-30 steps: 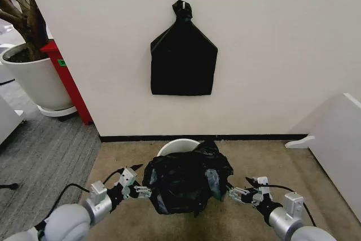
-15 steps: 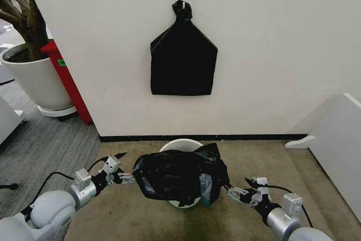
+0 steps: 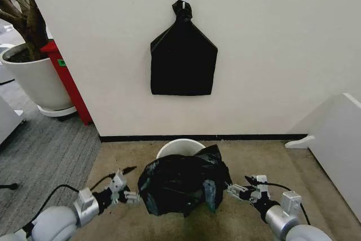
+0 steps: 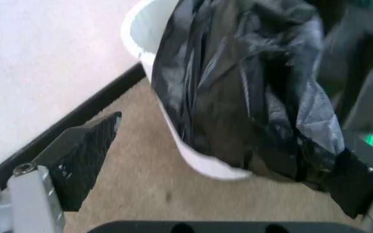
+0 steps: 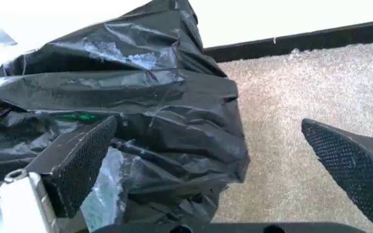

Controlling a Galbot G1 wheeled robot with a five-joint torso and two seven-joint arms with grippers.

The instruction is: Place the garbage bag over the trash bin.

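Both tools, left tool [image 3: 131,197] and right tool [image 3: 232,191], now gape beside the garbage bag [image 3: 181,187], which you have lowered over the trash bin [image 3: 179,147], covering its front.

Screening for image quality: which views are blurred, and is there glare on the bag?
Left wrist view: soft, smeared, garbage bag and trash bin edges fuzzy. Right wrist view: sharp, pale sheen patches on the bag's creases. Head view: clear, evenly lit.
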